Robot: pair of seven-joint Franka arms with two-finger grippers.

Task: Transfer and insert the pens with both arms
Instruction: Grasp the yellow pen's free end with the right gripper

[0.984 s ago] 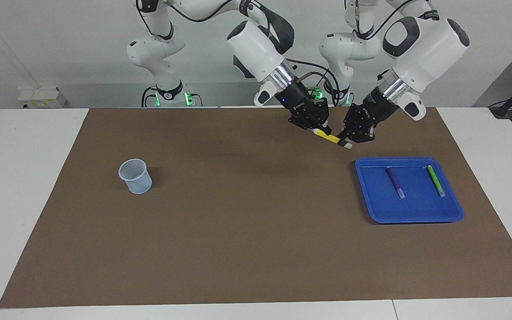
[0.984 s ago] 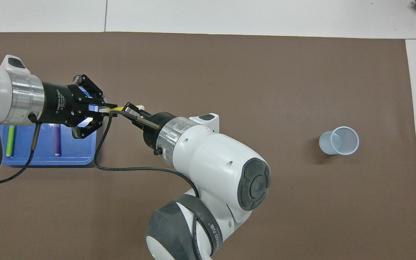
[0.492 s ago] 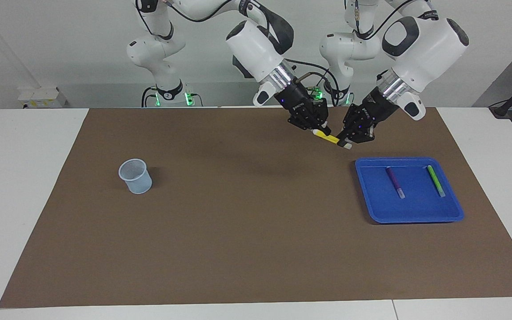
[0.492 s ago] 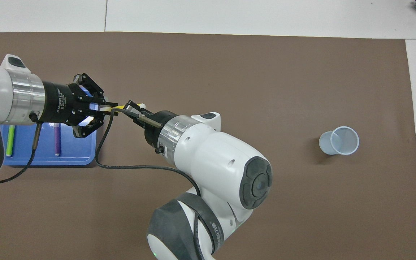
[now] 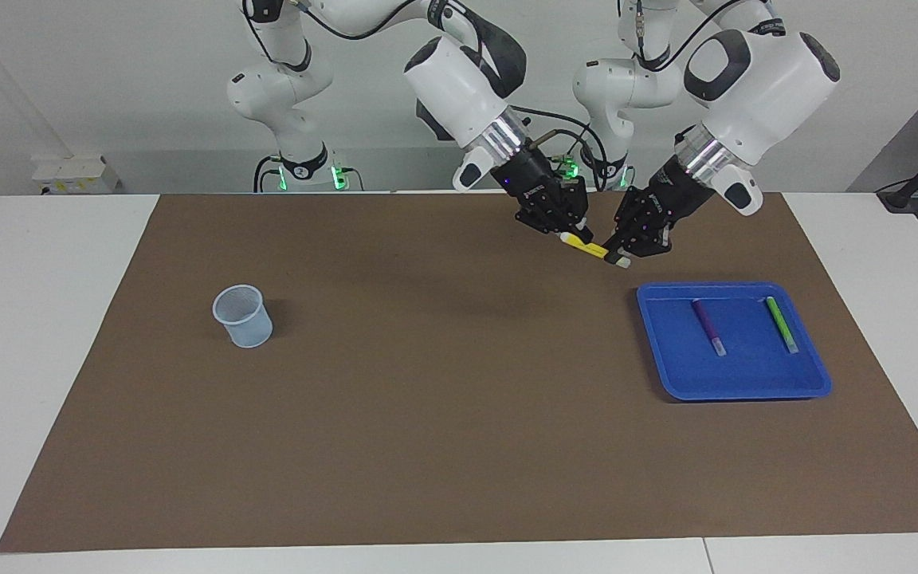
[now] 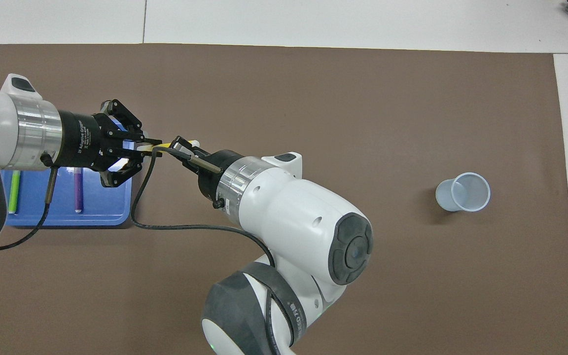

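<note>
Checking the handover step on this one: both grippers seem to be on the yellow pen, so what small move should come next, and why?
Probably the left gripper should open its fingers. Both it and the right gripper are shut on the yellow pen, held in the air over the mat between them. The cup stands toward the right arm's end of the table, so the right arm looks set to carry the pen there.

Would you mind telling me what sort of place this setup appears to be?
Probably a robotics lab: two white arms at a table with a brown mat, a blue tray of pens, a plastic cup, and bare white walls.
</note>
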